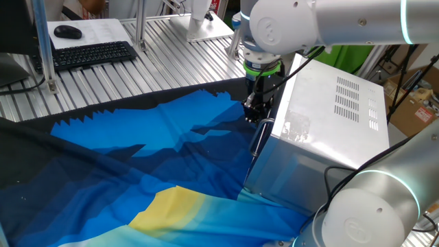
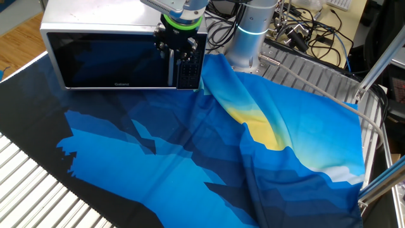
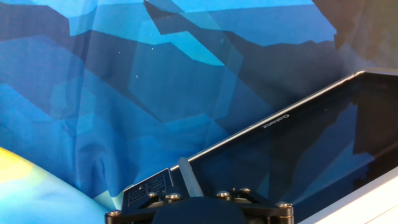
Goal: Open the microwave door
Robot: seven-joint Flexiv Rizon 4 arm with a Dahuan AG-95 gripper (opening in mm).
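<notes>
Handle (image 3: 189, 180) under my jaws | jaws part-open, grip unclear | poised to swing microwave door (image 2: 107, 60) outward

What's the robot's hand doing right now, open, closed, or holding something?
Hand: at the top of the microwave door handle; open or closed on it cannot be told.

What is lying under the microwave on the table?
A blue, black and yellow patterned cloth lies under the microwave and spreads out in front of it. The table surface directly beneath the microwave is covered, so it cannot be seen.
</notes>
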